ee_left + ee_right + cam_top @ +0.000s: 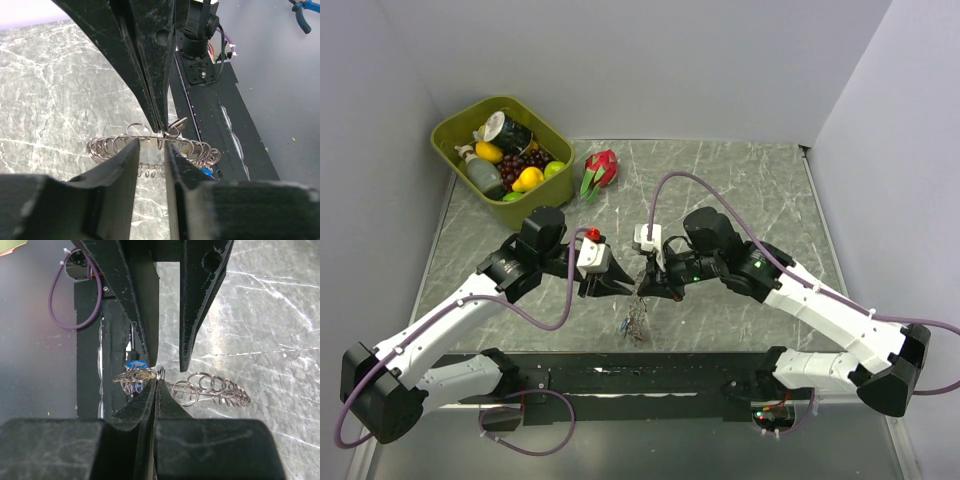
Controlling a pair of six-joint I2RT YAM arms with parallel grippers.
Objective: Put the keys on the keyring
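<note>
The keyring (637, 322) hangs above the table between both arms, a thin metal ring strung with several small split rings. It also shows in the left wrist view (115, 145) and the right wrist view (220, 390). My right gripper (158, 382) is shut, pinching one small ring on the keyring's top edge; it also shows in the top view (646, 280). My left gripper (152, 146) is open, its fingertips on either side of that pinched spot; it also shows in the top view (616, 285). A key's blue tag (135, 363) hangs on the ring's near side, and shows in the left wrist view (205, 171).
A green bin (452, 128) of toy fruit and bottles stands at the back left. A dragon fruit toy (601, 170) lies beside it. A black strip (640, 375) runs along the table's near edge under the keyring.
</note>
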